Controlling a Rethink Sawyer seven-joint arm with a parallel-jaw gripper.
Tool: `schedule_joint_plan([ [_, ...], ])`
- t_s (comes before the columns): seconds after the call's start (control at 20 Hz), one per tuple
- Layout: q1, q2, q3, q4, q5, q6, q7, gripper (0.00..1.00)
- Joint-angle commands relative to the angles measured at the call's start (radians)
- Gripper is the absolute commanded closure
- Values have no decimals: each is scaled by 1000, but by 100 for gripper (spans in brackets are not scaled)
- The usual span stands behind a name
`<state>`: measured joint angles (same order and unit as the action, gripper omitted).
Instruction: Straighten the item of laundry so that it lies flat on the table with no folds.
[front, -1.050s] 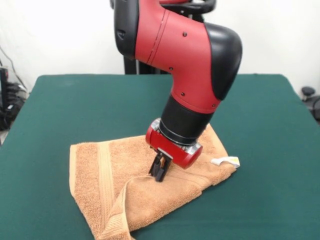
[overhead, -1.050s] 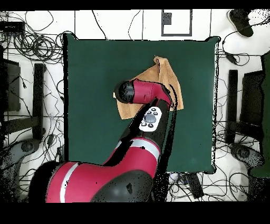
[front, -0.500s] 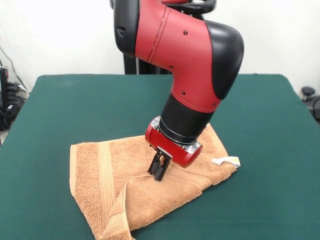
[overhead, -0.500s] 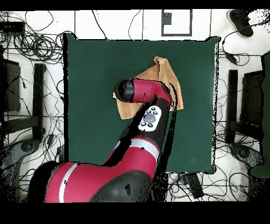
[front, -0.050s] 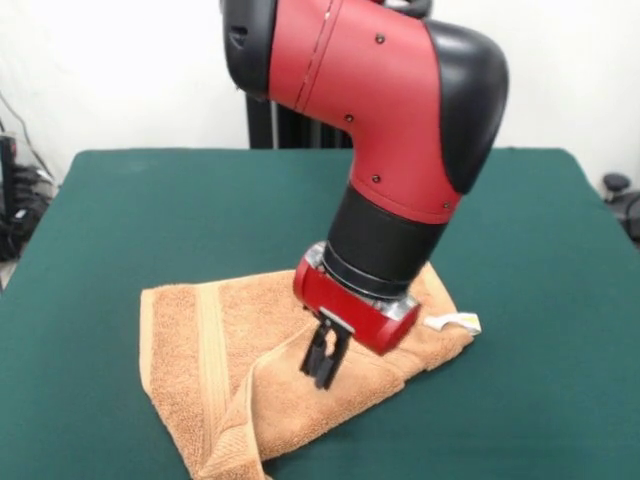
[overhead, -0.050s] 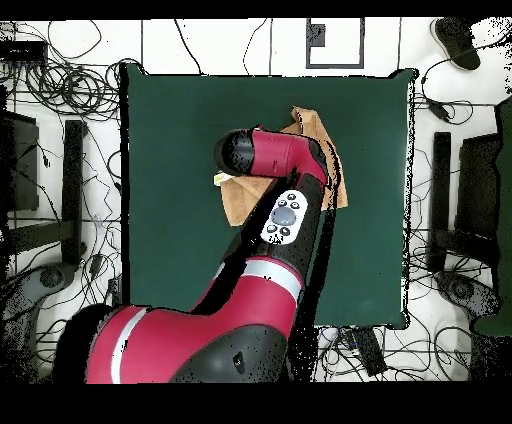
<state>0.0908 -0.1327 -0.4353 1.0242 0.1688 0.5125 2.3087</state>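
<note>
**Ana:** Front view, going left to right. What do you see?

**Ben:** Green table all across. On its near half lies an orange-tan towel. At the left it is flat, with a woven band running down it. Toward the middle a corner is folded over on top, and the fold's edge runs as a raised ridge down to the towel's nearest point. Right of that ridge the gripper comes down from the red and black arm, its tips at or just above the cloth. At the far right a small white tag sticks out from the towel's corner.

**Ana:** Is the tool holding anything?

**Ben:** The two black fingers stand close together, a narrow stance. I see no cloth pinched or lifted between them, but whether they touch the towel I cannot tell.

**Ana:** And from overhead?

**Ben:** The arm covers most of the towel. Only its edges show, near the middle of the table, toward the side far from the robot's base.

**Ana:** How far along is the job?

**Ben:** Not far, I'd judge. The left part is smooth, but the fold remains and the outline is an uneven wedge, not a rectangle. The folded corner has yet to be opened out and the right side smoothed.
</note>
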Motion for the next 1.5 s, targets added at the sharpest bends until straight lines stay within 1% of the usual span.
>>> schedule_joint_plan([
  [0.05, 28, 68, 35, -160, 108, -7, 283, 100],
  [0.25, 33, 99, 15, -218, 148, 26, 298, 100],
  [0.4, 43, 85, 0, -201, 156, 85, 284, 100],
  [0.55, 41, 34, 23, -119, 146, 140, 225, 100],
  [0.75, 37, -27, 50, 4, 123, 147, 161, 100],
  [0.9, 42, -64, 51, 72, 110, 162, 141, 100],
  [1.1, 49, -81, 47, 107, 95, 192, 127, 100],
  [1.15, 47, -85, 51, 112, 91, 204, 127, 0],
  [1.35, 57, -82, 43, 122, 80, 210, 128, 0],
  [1.5, 84, -65, 0, 120, 58, 181, 163, 0],
])
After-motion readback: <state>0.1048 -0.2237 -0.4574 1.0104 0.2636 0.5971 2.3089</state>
